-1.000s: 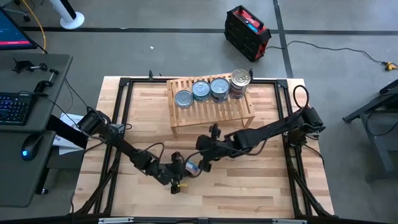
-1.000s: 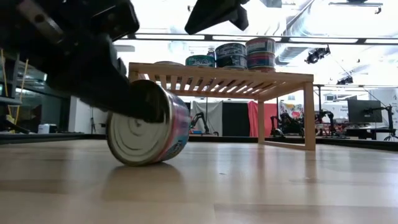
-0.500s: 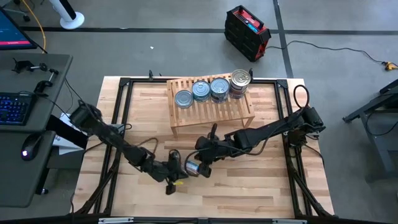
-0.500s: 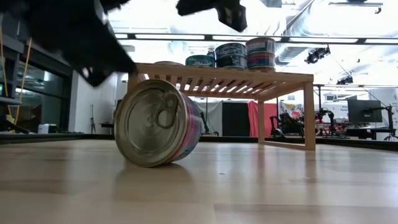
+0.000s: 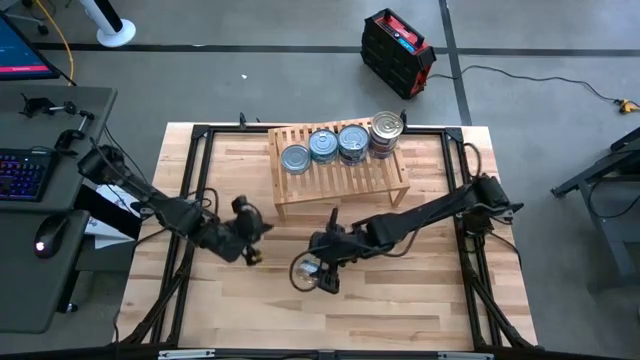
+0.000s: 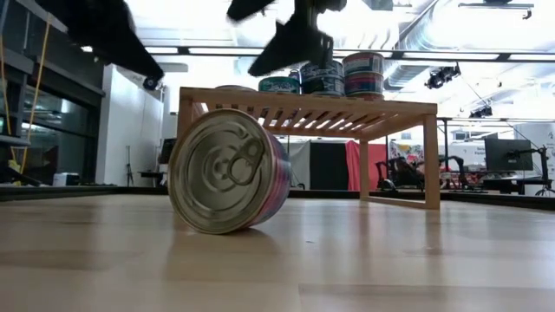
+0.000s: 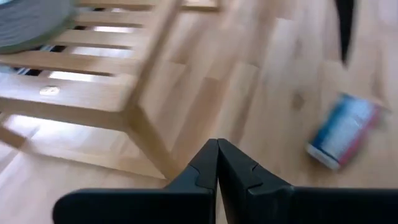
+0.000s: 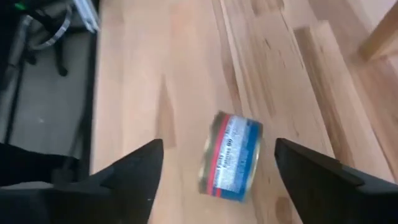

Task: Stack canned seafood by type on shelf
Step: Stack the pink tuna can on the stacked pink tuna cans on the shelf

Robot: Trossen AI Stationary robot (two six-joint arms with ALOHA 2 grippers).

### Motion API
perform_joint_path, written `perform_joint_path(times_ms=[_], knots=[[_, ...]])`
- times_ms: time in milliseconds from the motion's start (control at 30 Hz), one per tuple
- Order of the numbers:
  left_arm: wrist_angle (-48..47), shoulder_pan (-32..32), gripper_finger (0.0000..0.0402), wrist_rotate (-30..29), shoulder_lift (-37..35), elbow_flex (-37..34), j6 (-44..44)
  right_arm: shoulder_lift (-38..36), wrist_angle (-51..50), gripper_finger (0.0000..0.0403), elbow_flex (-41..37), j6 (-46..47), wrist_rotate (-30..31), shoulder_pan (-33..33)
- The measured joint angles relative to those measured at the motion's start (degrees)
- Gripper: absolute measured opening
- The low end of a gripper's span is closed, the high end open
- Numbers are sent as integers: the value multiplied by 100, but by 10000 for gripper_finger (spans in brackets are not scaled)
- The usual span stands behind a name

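One tin of canned seafood [image 5: 304, 270] stands on its rim on the table in front of the shelf [image 5: 340, 172]. Its pull-ring lid [image 6: 227, 170] faces the near edge, and its blue-and-red label [image 8: 231, 157] shows in the right wrist view. My right gripper [image 8: 219, 148] hovers open just above it with a finger on either side, touching nothing. My left gripper [image 7: 217, 163] is shut and empty, off to the tin's left [image 5: 246, 242]. Several more tins [image 5: 340, 143] sit in a row of stacks on the shelf's slats.
The shelf's near legs [image 6: 431, 160] stand just behind the loose tin. Black frame rails [image 5: 195, 190] run along the table's left and right sides. A desk with a keyboard [image 5: 22, 172] stands beyond the left edge. Bare wood lies toward the near edge [image 5: 330, 320].
My left gripper has left the tin and drawn back up and toward the table's left edge. The tin, tilted under it before, now stands free on its rim with its pull-ring lid toward the near edge. My right gripper has opened and come down over the tin.
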Motion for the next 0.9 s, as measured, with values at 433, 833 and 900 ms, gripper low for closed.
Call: perform_joint_path(times_ms=[433,833,900], knots=[[342,412,0,-18,339,0,-836,461,218,311,-2,314,500,148],[542,412,0,-18,511,0,-1236,937,196,311,-2,761,762,238],[542,412,0,-18,512,0,-1236,992,194,310,-2,763,758,236]])
